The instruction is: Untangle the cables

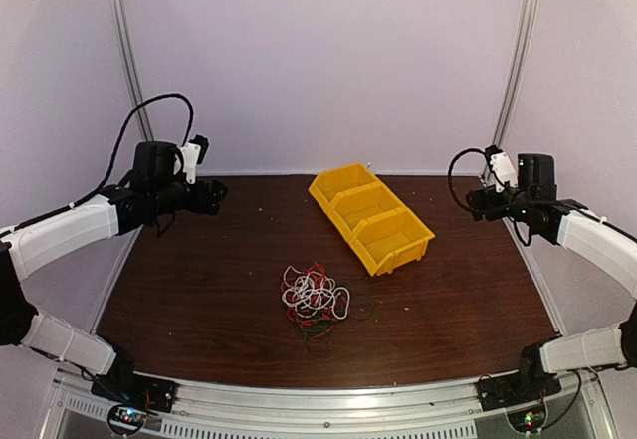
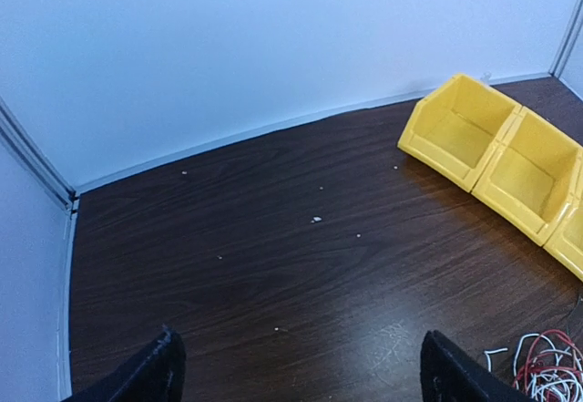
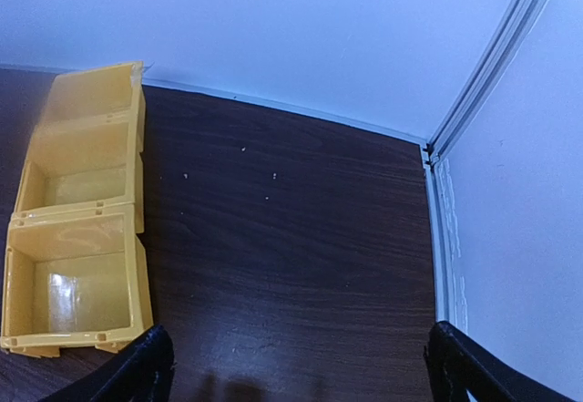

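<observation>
Thing: cables (image 1: 315, 298), thin wires in one mixed clump
Colours: white loops most visible, red strands among them, dark wires at the near edge
Pose: lying flat, tangled
Place: near the yellow bins (image 1: 370, 217), on their near-left side, not touching

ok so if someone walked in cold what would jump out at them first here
The yellow bin row stands out most: three joined, empty compartments set diagonally on the dark table, right of centre. Just in front of it, nearer the arms, lies a tangled clump of white, red and dark cables. The left gripper and right gripper are both open, held high at opposite sides, well away from the clump.
</observation>
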### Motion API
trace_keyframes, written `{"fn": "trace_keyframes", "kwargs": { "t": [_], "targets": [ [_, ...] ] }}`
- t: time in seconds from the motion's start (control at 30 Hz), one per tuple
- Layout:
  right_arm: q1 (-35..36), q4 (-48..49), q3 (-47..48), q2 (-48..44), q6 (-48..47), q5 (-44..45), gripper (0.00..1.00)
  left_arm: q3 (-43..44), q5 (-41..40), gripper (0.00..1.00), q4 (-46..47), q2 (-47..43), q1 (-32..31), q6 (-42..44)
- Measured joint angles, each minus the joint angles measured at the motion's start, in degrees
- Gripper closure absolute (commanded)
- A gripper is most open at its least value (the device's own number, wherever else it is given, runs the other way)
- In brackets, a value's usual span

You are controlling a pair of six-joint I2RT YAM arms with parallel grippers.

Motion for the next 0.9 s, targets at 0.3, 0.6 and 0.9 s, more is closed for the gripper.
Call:
{"fn": "trace_keyframes", "kwargs": {
  "t": [0.3,0.6,0.9],
  "targets": [
    [2.2,-2.6,3.0,4.0,-7.6,-8.0,0.06,-0.2,2.2,0.11,3.3,5.6,-10.7,5.6],
    [13.4,-6.9,19.4,20.0,-12.1,-13.3,0.3,-0.2,0.2,0.13,3.2,10.9,-20.9,8.4],
    [23.9,-12.2,35.0,36.7,-10.9,-12.5,0.43,-5.8,0.9,0.11,4.5,5.4,-27.2,-7.5]
  ]
}}
